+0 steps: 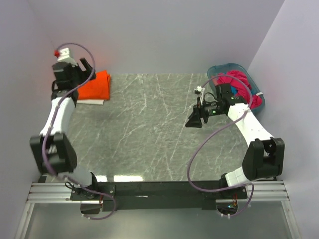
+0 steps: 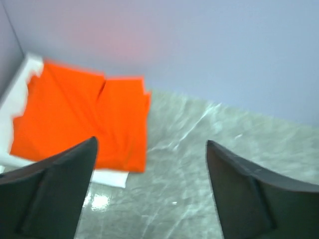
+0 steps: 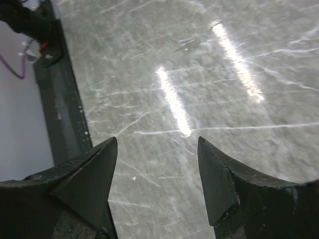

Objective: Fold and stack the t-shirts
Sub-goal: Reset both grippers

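A folded bright orange t-shirt lies on a folded white t-shirt in the table's far left corner; the orange t-shirt and the white t-shirt under it also show in the left wrist view. My left gripper hovers over that stack's left side, open and empty; between its spread fingertips I see the stack's right edge and bare table. A magenta t-shirt fills the basket at the far right. My right gripper hangs open and empty above mid-table, with only marble between its fingertips.
A teal plastic basket stands at the far right against the wall. Lilac walls close the table at the back and both sides. A black rail with the arm bases runs along the near edge, and the same black rail appears beside the right gripper.
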Tool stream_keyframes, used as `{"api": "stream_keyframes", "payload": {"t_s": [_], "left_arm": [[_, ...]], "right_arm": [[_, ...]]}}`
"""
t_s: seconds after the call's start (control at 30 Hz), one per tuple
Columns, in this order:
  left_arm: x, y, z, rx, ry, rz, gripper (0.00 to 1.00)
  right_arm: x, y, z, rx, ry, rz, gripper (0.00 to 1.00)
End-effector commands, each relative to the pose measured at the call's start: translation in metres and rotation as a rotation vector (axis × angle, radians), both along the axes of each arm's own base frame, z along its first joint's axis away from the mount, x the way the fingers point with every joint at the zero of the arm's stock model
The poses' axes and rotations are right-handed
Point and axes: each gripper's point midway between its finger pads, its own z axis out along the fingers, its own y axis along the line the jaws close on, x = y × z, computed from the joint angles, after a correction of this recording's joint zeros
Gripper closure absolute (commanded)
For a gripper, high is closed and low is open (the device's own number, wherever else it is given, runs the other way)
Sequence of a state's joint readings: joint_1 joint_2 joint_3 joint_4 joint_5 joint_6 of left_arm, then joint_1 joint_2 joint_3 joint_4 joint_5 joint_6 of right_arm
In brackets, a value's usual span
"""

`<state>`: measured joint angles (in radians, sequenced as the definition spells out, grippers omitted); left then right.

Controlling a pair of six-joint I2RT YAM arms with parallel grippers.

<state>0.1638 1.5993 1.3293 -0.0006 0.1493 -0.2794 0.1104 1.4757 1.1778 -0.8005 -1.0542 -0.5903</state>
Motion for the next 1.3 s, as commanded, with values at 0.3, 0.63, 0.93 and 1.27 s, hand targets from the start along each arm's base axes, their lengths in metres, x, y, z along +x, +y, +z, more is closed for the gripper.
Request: {"api": "stream_keyframes", "payload": {"t_s": [0.3, 0.63, 0.93, 1.27], "left_arm": [[-0.136, -0.033, 0.032, -0.109, -0.085, -0.084, 0.01], [-0.185, -0.053, -0.001, -0.115, -0.075, -0.142, 0.0], [-0.206, -0.06, -0.004, -0.07, -0.105, -0.149, 0.0], [-0.212, -0.071, -0.008, -0.028, -0.07, -0.14, 0.0]], "right_arm": [[0.033, -0.043, 0.071, -0.108, -0.392, -0.278, 0.21], [0.043, -0.079, 0.106, -0.131, -0.507, -0.554, 0.18], [0.05, -0.133, 0.091, -0.162, -0.459, -0.998, 0.0], [0.047, -0.166, 0.095, -0.101, -0.472, -1.278, 0.0]]}}
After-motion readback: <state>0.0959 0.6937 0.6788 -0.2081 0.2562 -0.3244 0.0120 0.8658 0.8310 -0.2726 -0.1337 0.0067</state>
